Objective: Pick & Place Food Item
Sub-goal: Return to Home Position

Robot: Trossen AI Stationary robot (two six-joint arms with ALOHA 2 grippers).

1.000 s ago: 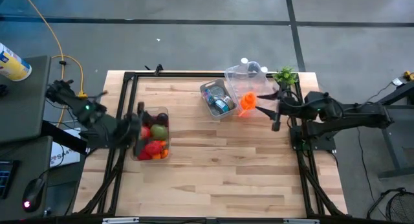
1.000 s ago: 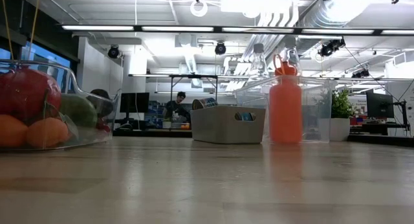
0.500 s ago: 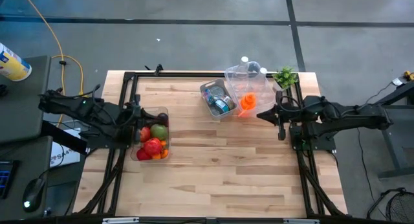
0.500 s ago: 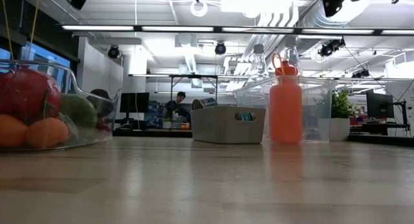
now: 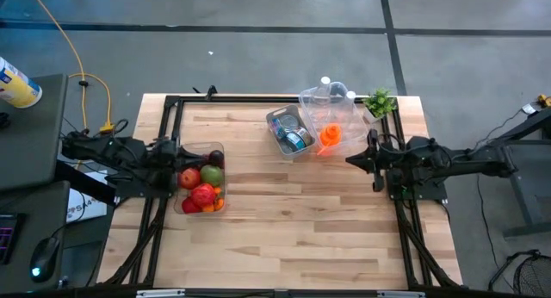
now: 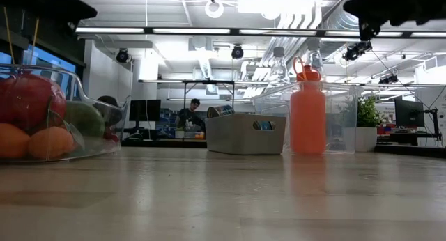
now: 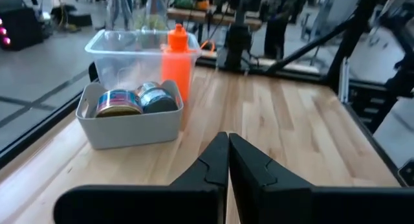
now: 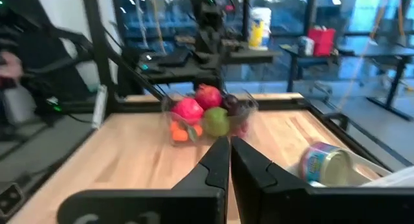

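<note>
Black right claw (image 5: 351,159) nearer the front.

Potted plant (image 5: 379,101) at table (image 5: 284,233) corner

A pale wooden surface (image 6: 223,199) fills the lower half of the frame. At the left edge stands a clear plastic bin (image 6: 104,122) holding a large red fruit (image 6: 28,102), a green fruit (image 6: 87,119) and small orange fruits (image 6: 49,142). Near the centre sits a pale grey rectangular bin (image 6: 244,136) with a can top (image 6: 263,125) showing above its rim. Just right of it, an orange plastic tumbler (image 6: 307,115) stands upright in front of a second clear bin (image 6: 272,119). Farther right is a small potted green plant (image 6: 366,115). A dark robot arm part (image 6: 397,8) juts into the upper right corner. A person (image 6: 189,114) sits far behind.
</note>
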